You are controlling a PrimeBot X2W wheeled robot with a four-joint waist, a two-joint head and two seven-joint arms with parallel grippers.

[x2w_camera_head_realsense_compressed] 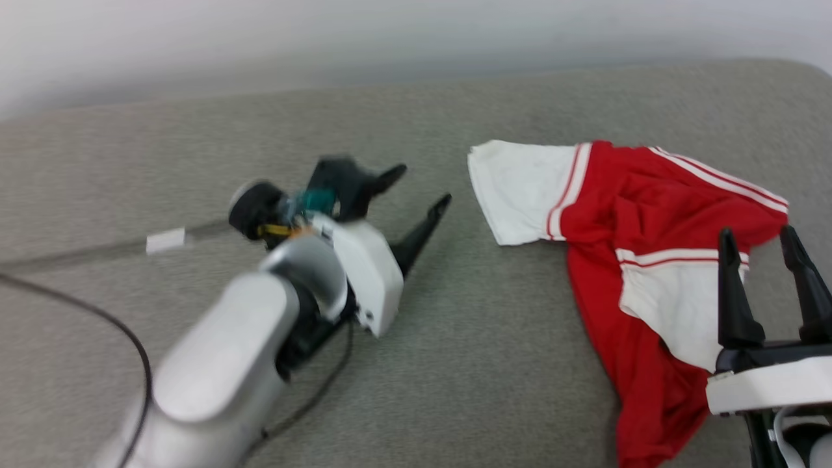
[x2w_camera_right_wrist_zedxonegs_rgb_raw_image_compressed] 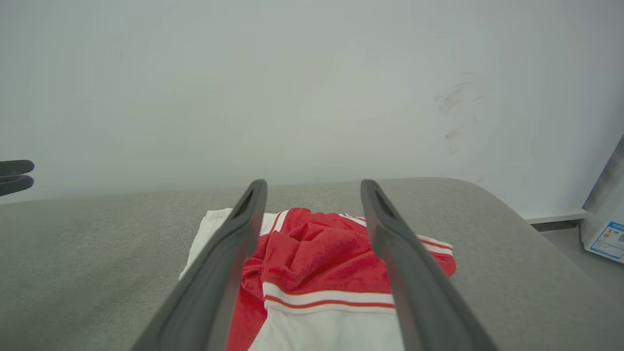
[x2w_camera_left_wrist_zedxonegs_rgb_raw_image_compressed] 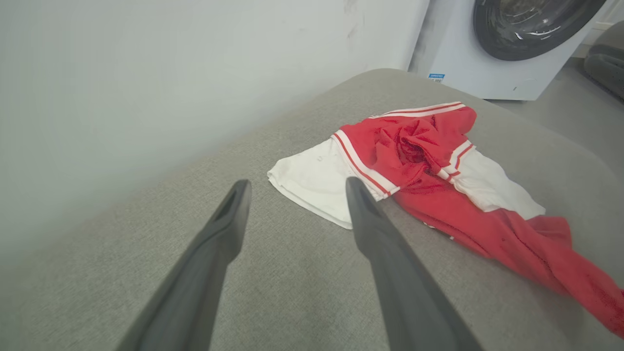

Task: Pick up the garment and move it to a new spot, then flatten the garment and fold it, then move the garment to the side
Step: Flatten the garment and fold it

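Wall (x2w_camera_left_wrist_zedxonegs_rgb_raw_image_compressed: 146, 73): pale and plain, rising behind the garment.

Worktop (x2w_camera_head_realsense_compressed: 455, 364): grey and fabric-covered, carrying the garment (x2w_camera_head_realsense_compressed: 624, 214).

Washing machine (x2w_camera_left_wrist_zedxonegs_rgb_raw_image_compressed: 487, 63): white, standing on the floor beyond the garment's far side.

Garment: lying crumpled on the worktop. One white sleeve is spreading flat toward the left arm, the other is folding over the red body, and a red tail is trailing away toward the robot. No print is showing.

Left gripper (x2w_camera_head_realsense_compressed: 422, 184): released, its two fingers standing wide apart and holding nothing. It is hovering near the garment's flat white sleeve and pointing at it, not touching it.

Right gripper (x2w_camera_head_realsense_compressed: 757, 233): also released and empty, with its fingers spread. It is poised at the garment's folded sleeve, and the red bunch is lying ahead between the fingers. Contact with the cloth cannot be confirmed.

Cable (x2w_camera_head_realsense_compressed: 130, 338): dark and looping on the worktop, well apart from the garment, beside the left arm.

White tag (x2w_camera_head_realsense_compressed: 166, 240): small, lying well apart from the garment on the left arm's side.

Assessment: the pick-up is not yet done. A pinch on a single sleeve layer is likely to be lifting only that sleeve, leaving the bunched body dragging and twisting further. The trailing tail is at risk of catching under the right gripper. The loose cable is at risk of snagging the left arm.
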